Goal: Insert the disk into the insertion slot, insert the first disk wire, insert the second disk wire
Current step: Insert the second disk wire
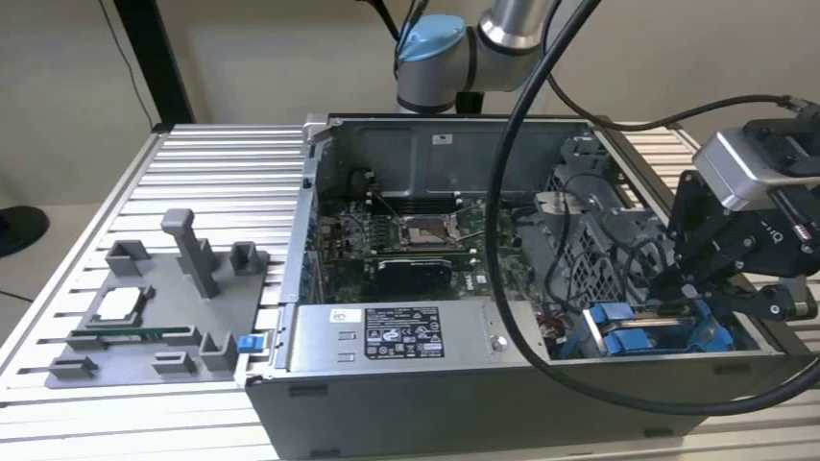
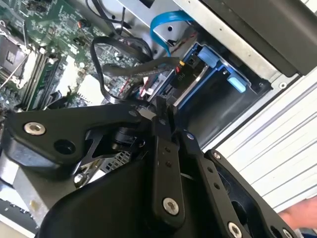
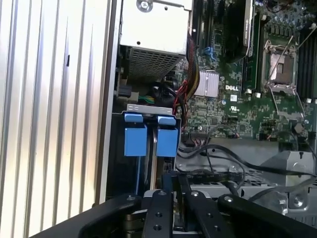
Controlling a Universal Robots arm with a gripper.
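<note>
In the exterior view my gripper point(image 1: 677, 305) hangs over the case's front corner, on that view's right, just above the insertion slot point(image 1: 602, 315) with its blue tabs. The disk point(image 2: 197, 80) sits inside that bay, its silver edge framed in blue. In both wrist views the fingers point(image 2: 159, 119) are pressed together on the end of a black disk wire point(image 2: 103, 79), which loops away over the motherboard. That black wire point(image 3: 208, 172) leaves the fingertips close behind the two blue tabs point(image 3: 134, 140). A blue flat cable point(image 2: 168, 21) curls beside the bay.
The grey power supply box point(image 1: 384, 338) lies along the case's front wall. The motherboard point(image 1: 410, 235) with its open socket fills the middle, and a perforated cage point(image 1: 602, 240) stands beside the bay. A grey fixture plate point(image 1: 141, 317) rests on the slatted table at the exterior view's left.
</note>
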